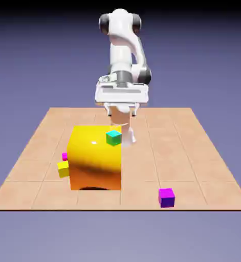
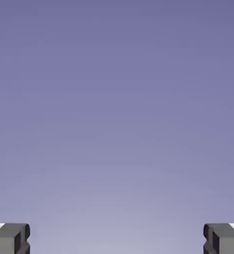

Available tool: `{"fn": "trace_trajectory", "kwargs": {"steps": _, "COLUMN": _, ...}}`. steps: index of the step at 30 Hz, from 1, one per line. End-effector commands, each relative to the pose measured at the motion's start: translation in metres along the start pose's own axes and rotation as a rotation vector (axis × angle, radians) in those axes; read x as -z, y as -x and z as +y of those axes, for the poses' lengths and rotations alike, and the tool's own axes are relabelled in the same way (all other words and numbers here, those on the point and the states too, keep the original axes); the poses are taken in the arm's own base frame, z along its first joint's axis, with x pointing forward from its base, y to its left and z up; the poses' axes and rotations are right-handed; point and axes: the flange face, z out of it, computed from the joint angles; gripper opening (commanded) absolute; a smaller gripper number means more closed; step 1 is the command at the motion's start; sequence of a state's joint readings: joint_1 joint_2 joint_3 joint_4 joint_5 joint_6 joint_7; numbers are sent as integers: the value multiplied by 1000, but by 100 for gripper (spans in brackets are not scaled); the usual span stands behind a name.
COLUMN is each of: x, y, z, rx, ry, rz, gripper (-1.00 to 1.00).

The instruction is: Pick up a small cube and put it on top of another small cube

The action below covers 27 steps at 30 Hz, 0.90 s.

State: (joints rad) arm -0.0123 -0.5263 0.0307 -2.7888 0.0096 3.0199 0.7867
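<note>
We find the purple cube (image 1: 166,198) ungrasped near the table's (image 1: 194,169) front edge, exterior view's right. Beyond, the gripper (image 1: 122,111) stands spread and empty. Step judged: approach; next move requires reaching forward and down.

The big yellow-orange block (image 1: 95,161) stands in front of the arm's base (image 1: 127,134).

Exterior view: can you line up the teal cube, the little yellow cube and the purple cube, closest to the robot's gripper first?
1. Teal cube: at the big block's upper right.
2. Little yellow cube: left of the big block.
3. Purple cube: right side, by the table's front edge.
</note>
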Motion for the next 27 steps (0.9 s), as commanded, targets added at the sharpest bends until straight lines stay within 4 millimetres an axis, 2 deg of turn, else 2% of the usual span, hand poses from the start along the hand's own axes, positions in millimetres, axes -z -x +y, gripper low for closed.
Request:
{"fn": "trace_trajectory", "kwargs": {"steps": 1, "x": -11, "y": 1, "z": -3, "rx": -25, "ry": 27, "rz": -19, "gripper": 0}}
{"fn": "trace_trajectory", "kwargs": {"steps": 8, "x": -89, "y": 21, "z": -14, "rx": -219, "ry": 208, "rz": -162, "gripper": 0}}
{"fn": "trace_trajectory", "kwargs": {"steps": 17, "x": -186, "y": 67, "z": -20, "rx": -515, "ry": 425, "rz": -369, "gripper": 0}}
{"fn": "trace_trajectory", "kwargs": {"steps": 22, "x": -226, "y": 94, "z": -10, "rx": -816, "ry": 552, "rz": -468, "gripper": 0}}
{"fn": "trace_trajectory", "kwargs": {"steps": 27, "x": -258, "y": 121, "z": -3, "rx": -1136, "ry": 696, "rz": -566, "gripper": 0}}
